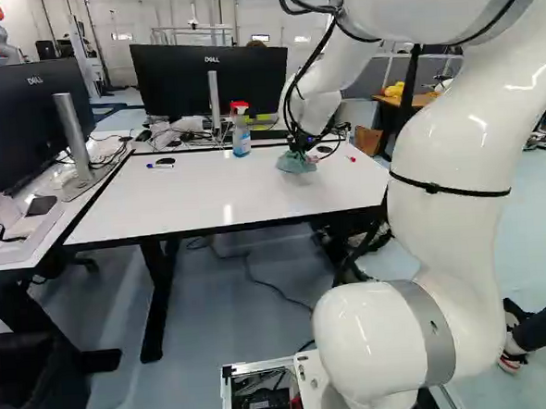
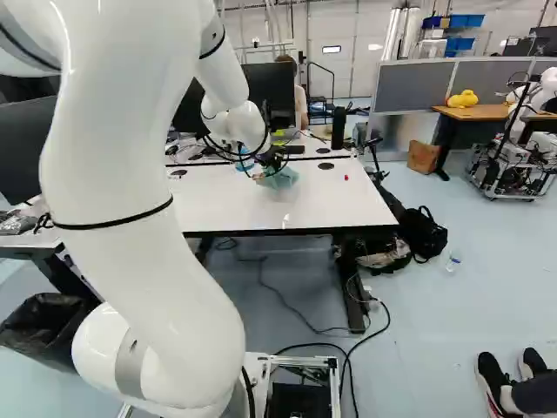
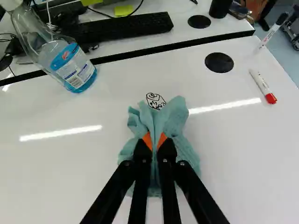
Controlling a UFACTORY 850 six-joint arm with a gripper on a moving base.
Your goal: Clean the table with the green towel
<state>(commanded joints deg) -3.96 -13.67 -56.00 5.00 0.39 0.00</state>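
At the far right part of the white table in the left base view, my gripper points down at the green towel. The wrist view has the gripper shut on the bunched towel, its orange pads pinching a fold from two sides. The cloth hangs from the fingertips over the tabletop. Just ahead of the towel a small black drawing marks the white surface; whether it continues under the cloth is hidden.
A spray bottle stands near the table's far edge. A red-capped marker and a black round insert are beyond the towel. Monitors and a keyboard are behind. Another robot stands at the right.
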